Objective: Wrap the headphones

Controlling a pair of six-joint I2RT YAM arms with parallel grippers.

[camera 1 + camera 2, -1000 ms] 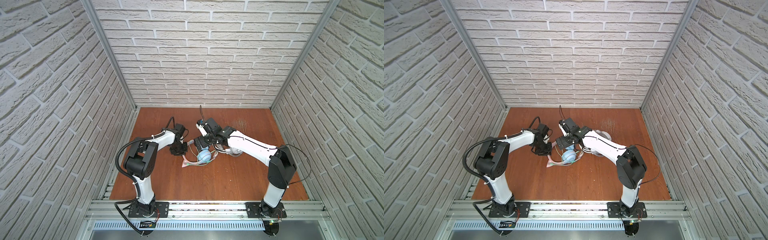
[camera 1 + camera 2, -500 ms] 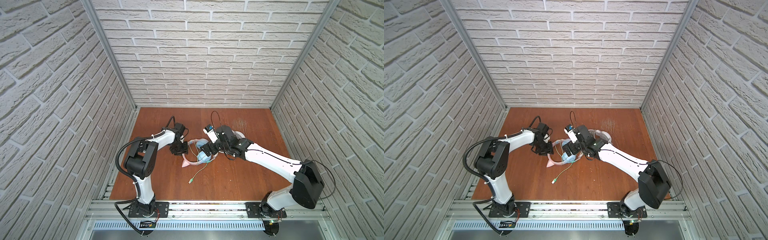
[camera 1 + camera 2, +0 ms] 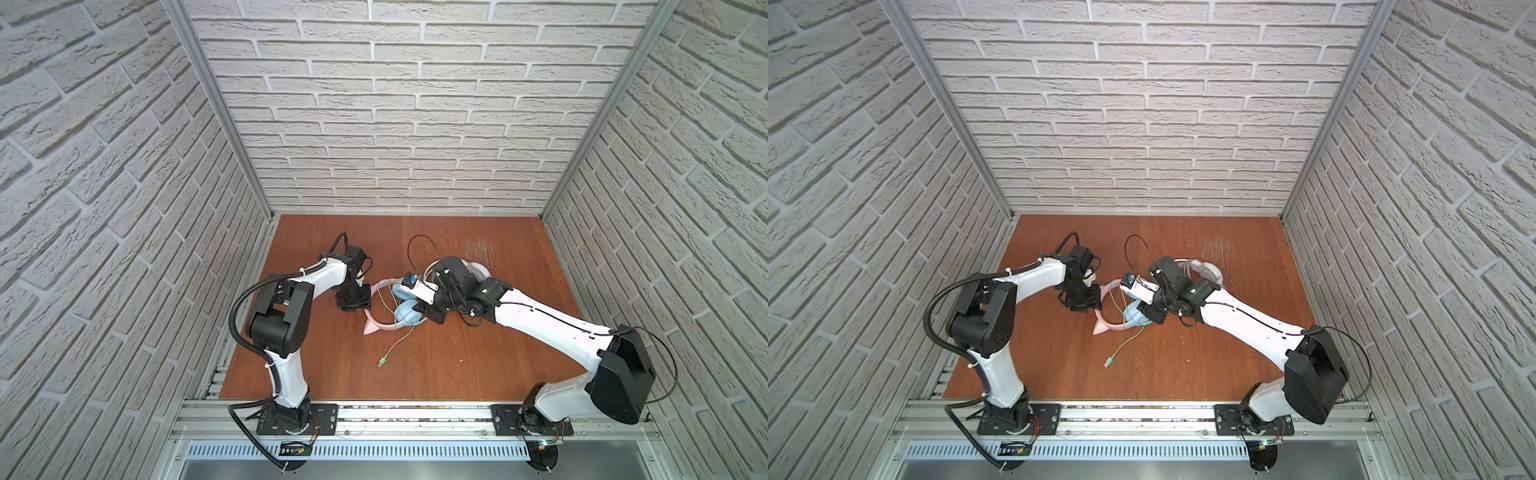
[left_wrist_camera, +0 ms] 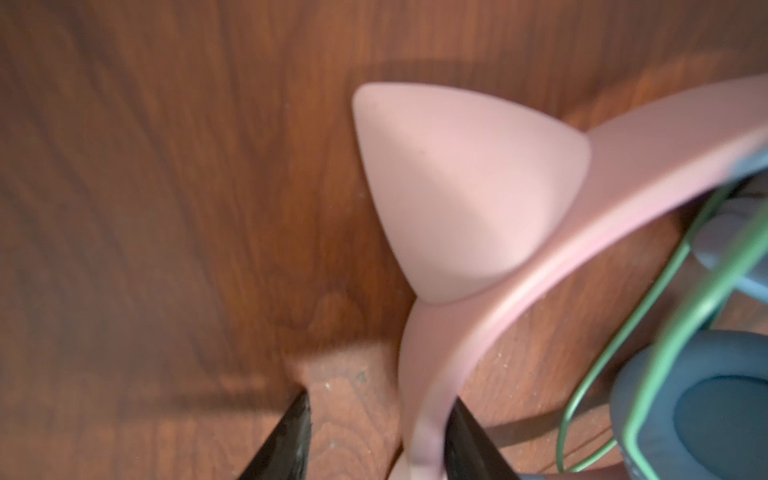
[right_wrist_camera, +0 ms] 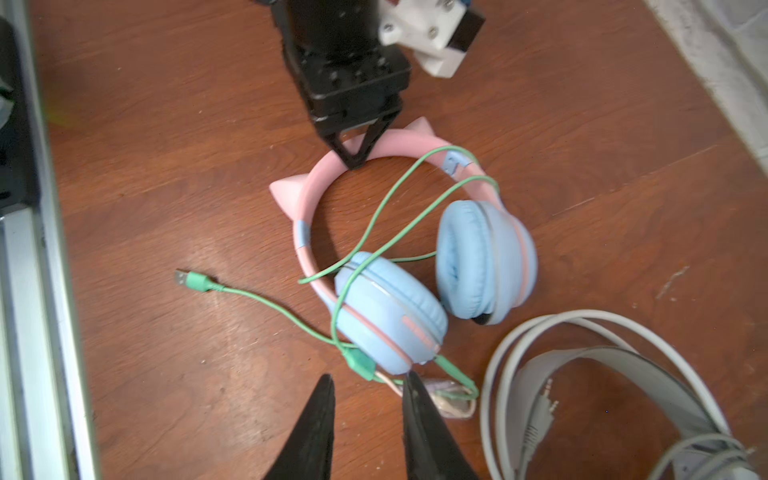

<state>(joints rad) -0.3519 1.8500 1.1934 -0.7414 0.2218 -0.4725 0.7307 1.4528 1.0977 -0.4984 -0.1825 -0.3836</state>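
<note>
Straddles the pink headband [image 4: 665, 158] of the cat-ear headphones [image 5: 390, 307], mid-worktop [image 3: 478, 374], with the left pincer [image 4: 380, 401], jaws loosely apart. Hovers the right pincer [image 5: 370, 376] at the earcups' [image 3: 405, 318] 3 o'clock, parted, empty. Trails green cable [image 5: 266, 299] toward 7 o'clock from beside that pincer.

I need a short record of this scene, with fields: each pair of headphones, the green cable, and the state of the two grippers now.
pink cat-ear headphones: lying on the table
green cable: partly looped over that pair; plug loose on the wood
white headphones: beside the pink pair, pale cable in loops along the headband
left gripper: fingers open, astride the pink headband
right gripper: fingers apart, nothing between them, tips close to the green cable
</note>
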